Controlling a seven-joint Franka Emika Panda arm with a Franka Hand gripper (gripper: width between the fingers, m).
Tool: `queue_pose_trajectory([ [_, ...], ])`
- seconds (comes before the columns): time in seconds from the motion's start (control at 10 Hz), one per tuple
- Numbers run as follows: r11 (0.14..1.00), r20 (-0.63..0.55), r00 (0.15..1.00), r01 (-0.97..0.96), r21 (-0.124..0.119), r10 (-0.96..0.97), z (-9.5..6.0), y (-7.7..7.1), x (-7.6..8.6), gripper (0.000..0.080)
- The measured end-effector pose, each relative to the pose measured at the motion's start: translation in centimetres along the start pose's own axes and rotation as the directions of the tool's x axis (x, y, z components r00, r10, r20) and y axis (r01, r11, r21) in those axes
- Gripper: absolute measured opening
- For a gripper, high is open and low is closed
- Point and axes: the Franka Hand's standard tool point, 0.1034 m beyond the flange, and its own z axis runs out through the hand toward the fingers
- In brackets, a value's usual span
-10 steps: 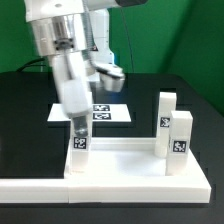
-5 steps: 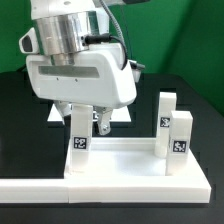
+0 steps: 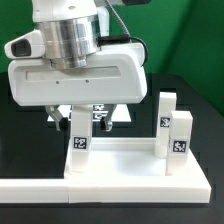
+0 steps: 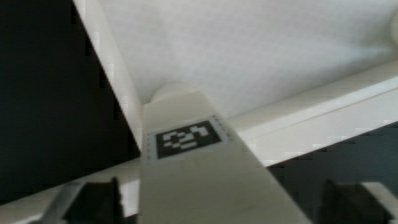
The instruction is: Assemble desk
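The white desk top (image 3: 130,165) lies at the front with its legs pointing up. One tagged leg (image 3: 80,142) stands in the corner at the exterior view's left, and two more legs (image 3: 165,120) (image 3: 180,136) stand at the right. My gripper (image 3: 85,122) hangs just above the left leg, its wide hand facing the camera. In the wrist view the tagged leg (image 4: 187,138) runs up between my dark fingers (image 4: 98,200), with a gap on each side. The gripper (image 4: 222,205) is open and straddles the leg without holding it.
The marker board (image 3: 118,112) lies behind the hand, mostly hidden. The long white border bar (image 3: 30,186) runs along the front, against the desk top's left side. The black table (image 3: 200,110) lies beyond the right legs.
The hand has turned about its vertical axis, from narrow side-on to broadside, over the left leg. The fingers now stand apart. The leg and desk top stay in place.
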Motion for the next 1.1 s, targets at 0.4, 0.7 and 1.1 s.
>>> queue_pose_trajectory([
  [0.4,0.971,0.0,0.971,-0.239,-0.005,0.239,0.1,0.6,0.0,0.0306],
  [0.7,0.75,-0.023,0.75,-0.659,0.052,0.661,0.1,1.3,0.1,0.0299],
  [1.1,0.313,0.063,0.317,-0.947,0.072,0.946,0.3,0.5,0.0,0.03],
])
